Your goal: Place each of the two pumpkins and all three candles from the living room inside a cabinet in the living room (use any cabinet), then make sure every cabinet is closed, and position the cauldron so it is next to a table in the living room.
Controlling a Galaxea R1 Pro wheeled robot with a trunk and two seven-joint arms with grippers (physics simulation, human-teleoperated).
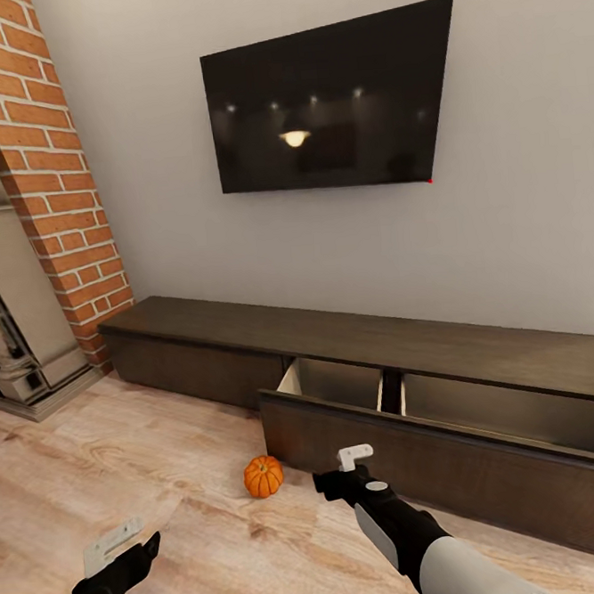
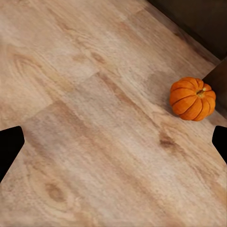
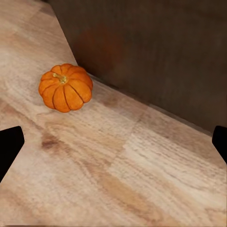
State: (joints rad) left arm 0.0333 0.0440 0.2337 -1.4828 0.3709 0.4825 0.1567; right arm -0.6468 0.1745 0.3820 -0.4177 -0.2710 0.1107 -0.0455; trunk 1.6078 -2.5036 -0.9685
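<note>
Pumpkin, small ribbed orange ball (image 1: 264, 476), on pale wood-plank floor (image 1: 122, 454) lower centre | just beside pulled-out drawer front of long dark-brown wood cabinet (image 1: 454, 477) | right gripper (image 1: 354, 458) and left gripper (image 1: 111, 546) both spread wide, holding nothing.

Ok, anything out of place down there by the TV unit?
Yes: a pumpkin lies on the wood floor by the corner of the cabinet's pulled-out drawer, not inside. Both grippers hang empty.
</note>
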